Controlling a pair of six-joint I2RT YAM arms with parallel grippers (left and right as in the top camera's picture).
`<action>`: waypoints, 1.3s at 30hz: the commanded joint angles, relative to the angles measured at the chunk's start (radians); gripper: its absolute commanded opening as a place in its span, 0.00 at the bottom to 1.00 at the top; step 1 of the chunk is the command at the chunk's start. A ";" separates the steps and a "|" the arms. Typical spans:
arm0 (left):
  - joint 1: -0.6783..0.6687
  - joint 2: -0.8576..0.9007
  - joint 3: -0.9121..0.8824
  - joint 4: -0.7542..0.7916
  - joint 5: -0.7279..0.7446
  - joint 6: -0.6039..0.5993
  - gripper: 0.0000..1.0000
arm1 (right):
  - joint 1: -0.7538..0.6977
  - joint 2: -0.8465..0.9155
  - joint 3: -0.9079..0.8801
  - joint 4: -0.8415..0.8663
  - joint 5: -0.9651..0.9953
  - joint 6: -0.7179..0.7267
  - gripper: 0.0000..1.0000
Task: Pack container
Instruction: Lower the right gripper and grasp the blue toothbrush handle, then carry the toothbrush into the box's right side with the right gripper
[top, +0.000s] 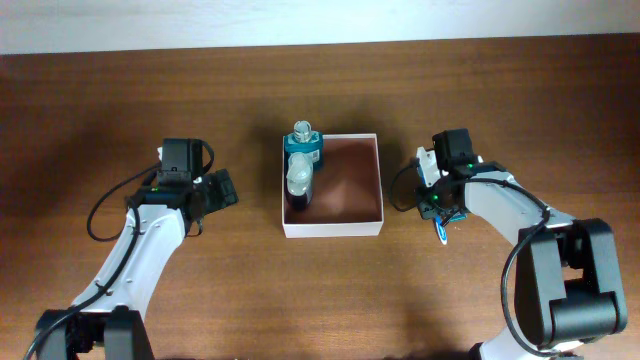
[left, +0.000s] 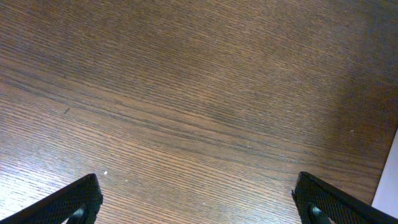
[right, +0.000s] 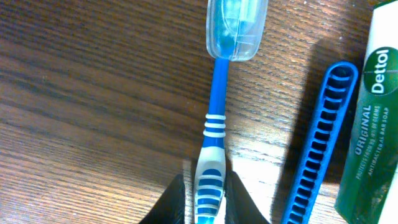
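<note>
As far as I can count, one wooden table (top: 520, 90) carries everything, with two arms on it: the left arm (top: 150, 235) and the right arm (top: 510, 215). One container (top: 350, 228) sits at the middle of the table between them, square and white-walled. Along its left wall lie a teal piece (top: 303, 150) and what look like two clear-topped bottles (top: 298, 178). I cannot make them out more closely. The rest of its reddish-brown floor is bare.

Right of the container, three toiletries lie side by side on the wood:
- one green-and-white soap packet (right: 370, 124)
- one blue razor (right: 320, 143)
- one blue toothbrush (right: 215, 106) with a clear cap (right: 236, 25) over its head

The left claw (top: 222, 190) is spread as wide as it goes and holds nothing, over bare wood left of the container. In the left wrist view, a sliver of white wall shows at the right edge.

The right claw (right: 208, 205) is closing in on the toothbrush's handle, with a finger at each side, not yet tight. The brush lies flat on the table.

The razor lies just beside the toothbrush, apart from it, and the packet is on the razor's far side. To the left of the brush, the wood is open.
</note>
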 joint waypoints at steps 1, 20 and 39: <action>0.003 0.007 -0.005 0.000 -0.007 0.009 0.99 | 0.005 0.015 -0.024 -0.008 -0.025 0.008 0.14; 0.003 0.007 -0.005 -0.001 -0.007 0.009 0.99 | 0.006 -0.041 0.095 -0.139 -0.040 0.066 0.04; 0.003 0.007 -0.005 0.000 -0.007 0.009 0.99 | 0.019 -0.205 0.408 -0.480 -0.233 0.213 0.04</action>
